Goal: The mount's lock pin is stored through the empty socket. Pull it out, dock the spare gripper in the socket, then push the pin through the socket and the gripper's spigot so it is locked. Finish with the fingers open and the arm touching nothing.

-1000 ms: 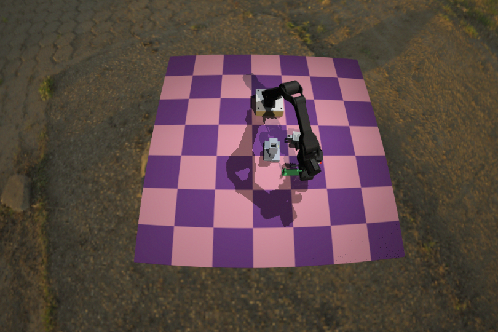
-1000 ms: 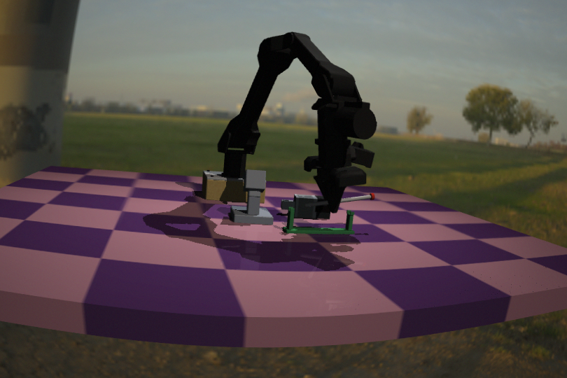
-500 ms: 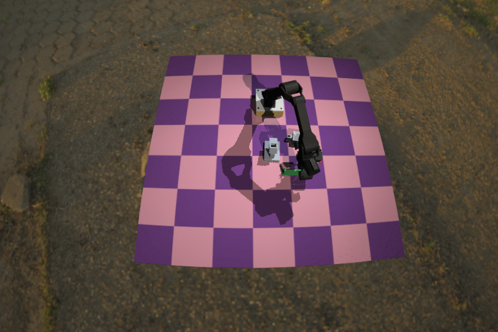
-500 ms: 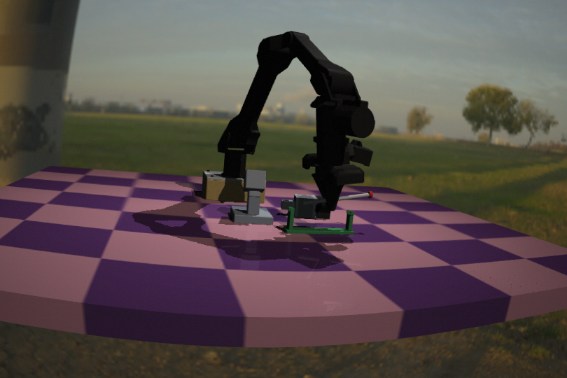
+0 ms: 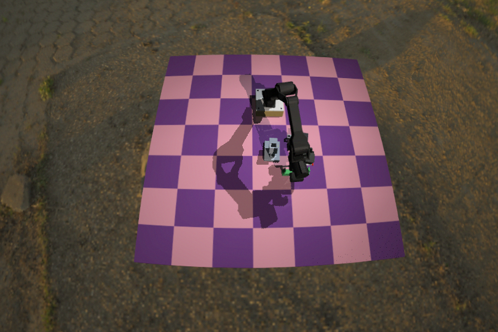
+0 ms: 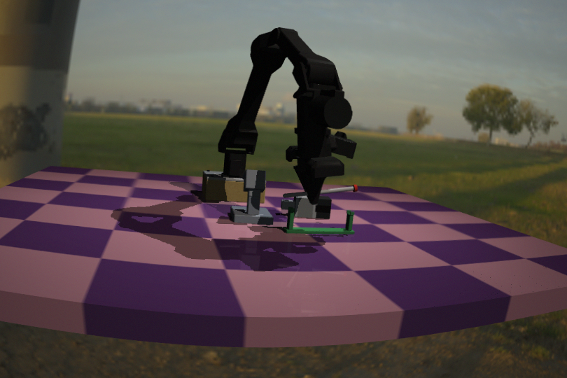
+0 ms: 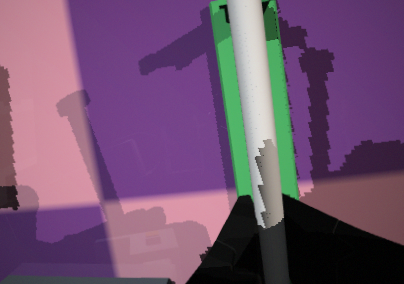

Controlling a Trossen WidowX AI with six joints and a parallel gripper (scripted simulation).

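The lock pin (image 6: 339, 190) (image 7: 250, 80), a white-grey rod with a red end, is held in the air, its red end tipped up. My gripper (image 6: 313, 201) (image 7: 258, 204) is shut on the pin's shaft, above the green cradle (image 6: 320, 230) (image 5: 286, 171) (image 7: 232, 105) with two uprights. The pin runs roughly along the cradle in the wrist view. The grey mount (image 5: 272, 155) (image 6: 251, 215) stands upright left of the gripper, no pin through its socket. The spare gripper (image 6: 304, 206), a grey and dark body, is behind my fingers in the exterior view and mostly hidden by the arm in the top view.
The arm's base (image 5: 269, 112) (image 6: 233, 192) stands behind the mount. The board (image 5: 233, 245) (image 6: 159, 291) is purple and pink checked. The arm's shadow falls left of and in front of the mount. A grey edge shows at the lower left of the wrist view.
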